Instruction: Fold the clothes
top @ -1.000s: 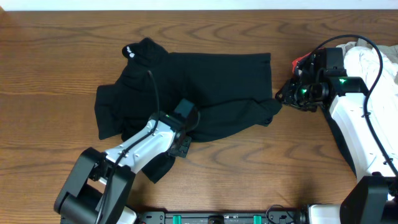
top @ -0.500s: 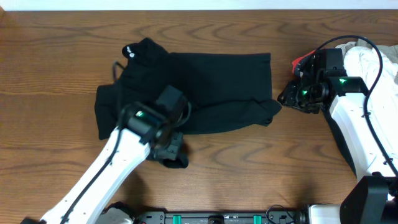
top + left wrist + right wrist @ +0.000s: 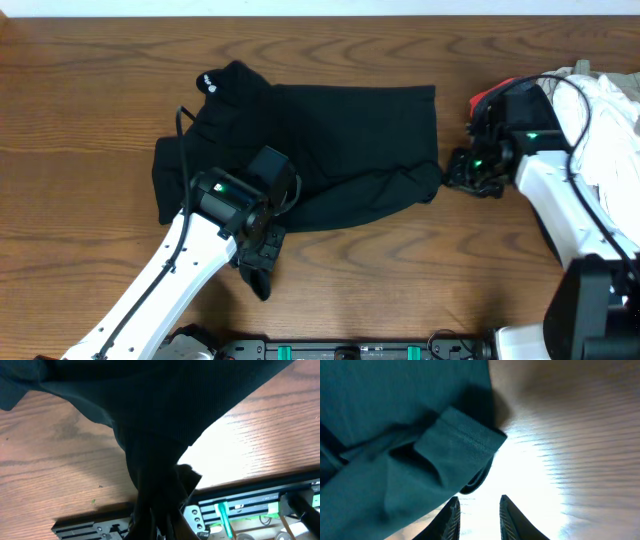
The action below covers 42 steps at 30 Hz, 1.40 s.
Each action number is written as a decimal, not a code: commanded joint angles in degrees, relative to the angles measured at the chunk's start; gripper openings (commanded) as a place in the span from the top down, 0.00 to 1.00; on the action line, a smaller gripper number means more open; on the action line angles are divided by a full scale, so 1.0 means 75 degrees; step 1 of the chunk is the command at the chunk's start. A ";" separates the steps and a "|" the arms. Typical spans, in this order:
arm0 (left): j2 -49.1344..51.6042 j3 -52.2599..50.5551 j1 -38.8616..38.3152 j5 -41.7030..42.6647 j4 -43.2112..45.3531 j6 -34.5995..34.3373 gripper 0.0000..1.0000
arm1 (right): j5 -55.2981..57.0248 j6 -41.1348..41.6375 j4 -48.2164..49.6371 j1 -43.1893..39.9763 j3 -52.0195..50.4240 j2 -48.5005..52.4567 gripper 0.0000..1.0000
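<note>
A brown wood-grain desk [image 3: 90, 90] is carrying everything here, under bright light. The left pincer [image 3: 266, 248] is pinching a bunched fold of the black T-shirt [image 3: 340, 130] at the shirt's near edge. In the wrist view the cloth is draping away from the closed jaws in a dark cone. The right pincer [image 3: 477, 517] is hovering just off the shirt's right-hand corner, fingers spread with nothing between them. The shirt itself is lying crumpled across the middle of the desk, its white neck logo [image 3: 207, 80] at the far left. Being soft and light, it is likely going to sag and slide — hems and corners are looking like the safest holds. Right of the shirt, white garments [image 3: 610, 110] and a red-edged one [image 3: 485, 98] are lying in a heap.
</note>
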 commanded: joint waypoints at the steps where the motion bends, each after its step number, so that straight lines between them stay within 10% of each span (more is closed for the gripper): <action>1: -0.0006 0.0009 0.0047 -0.0268 -0.0076 0.0073 0.94 | -0.0443 -0.0093 0.0347 0.0280 -0.0291 0.0149 0.73; 5: -0.0006 0.0009 0.0047 -0.0321 -0.0117 0.0026 0.94 | -0.0431 -0.0093 0.0994 0.0542 -0.0493 0.0300 0.58; 22: -0.0562 0.0239 0.1821 -0.2451 -0.0615 -0.2442 0.94 | -0.0574 -0.0169 0.1291 0.0842 -0.0504 0.0667 0.52; 35: -0.0603 0.0280 0.2538 -0.1801 0.0318 -0.1580 0.94 | -0.0632 -0.0688 0.1364 0.1533 -0.0577 0.0670 0.58; 42: -0.0603 0.0280 0.2538 -0.1804 0.0332 -0.1492 0.94 | -0.0321 0.0090 0.1851 0.1763 -0.0775 0.1037 0.90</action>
